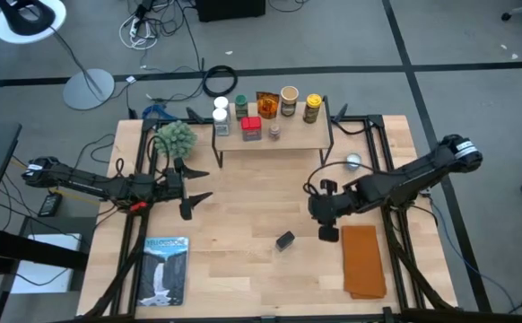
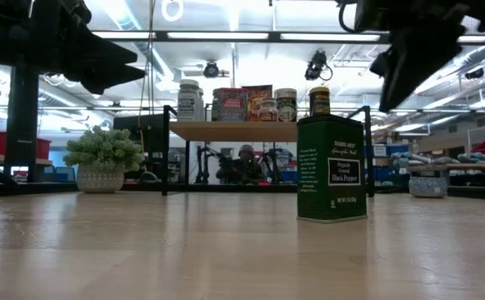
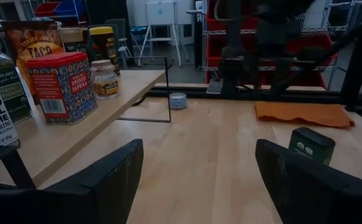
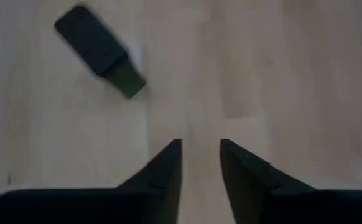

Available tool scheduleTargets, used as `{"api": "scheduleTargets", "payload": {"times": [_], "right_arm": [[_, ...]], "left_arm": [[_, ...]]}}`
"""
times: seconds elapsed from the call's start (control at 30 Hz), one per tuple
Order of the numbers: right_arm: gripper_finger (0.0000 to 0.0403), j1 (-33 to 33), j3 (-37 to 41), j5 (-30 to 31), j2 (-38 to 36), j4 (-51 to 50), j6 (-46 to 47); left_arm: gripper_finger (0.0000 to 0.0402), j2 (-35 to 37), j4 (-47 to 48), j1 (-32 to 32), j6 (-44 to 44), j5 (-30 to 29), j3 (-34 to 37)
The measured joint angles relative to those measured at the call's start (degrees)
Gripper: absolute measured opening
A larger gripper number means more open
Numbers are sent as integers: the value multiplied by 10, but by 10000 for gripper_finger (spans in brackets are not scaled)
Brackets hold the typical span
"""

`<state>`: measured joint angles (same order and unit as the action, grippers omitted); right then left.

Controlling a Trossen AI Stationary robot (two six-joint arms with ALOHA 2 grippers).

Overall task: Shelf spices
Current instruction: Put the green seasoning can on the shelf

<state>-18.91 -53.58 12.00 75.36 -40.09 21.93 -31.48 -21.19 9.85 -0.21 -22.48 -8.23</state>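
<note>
A dark green pepper tin stands upright on its base on the bare tabletop in front of the shelf; it also shows in the low view and the right wrist view. Several spices stand on the shelf board, among them a red tin, an orange packet, a tan canister and a yellow-capped jar. My right gripper hangs above the table to the right of the pepper tin, pointing down, fingers nearly together and empty. My left gripper waits open and empty left of the shelf.
A fuzzy green plant stands at the shelf's left end. A flat silver round tin lies right of the shelf. An orange cloth lies at the near right and a picture booklet at the near left.
</note>
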Motion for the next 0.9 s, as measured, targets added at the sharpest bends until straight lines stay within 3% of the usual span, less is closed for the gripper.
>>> {"api": "scheduleTargets", "payload": {"times": [0.3, 0.43, 0.57, 0.8, 0.9], "right_arm": [[233, -21, 0, -18, 78, 28, -70], [267, -21, 0, -42, 121, 93, -127], [268, -18, 0, -47, 159, 150, -173], [233, -5, 0, -48, 175, 205, -212], [220, 4, 0, -78, 175, 233, -221]], "left_arm": [[317, 0, -1, 0, 0, 0, 0], [317, 0, -3, 0, 0, 0, 0], [317, 0, -3, 0, -1, 0, 0], [317, 0, -4, 0, -4, 0, 0], [317, 0, -4, 0, -4, 0, 0]]}}
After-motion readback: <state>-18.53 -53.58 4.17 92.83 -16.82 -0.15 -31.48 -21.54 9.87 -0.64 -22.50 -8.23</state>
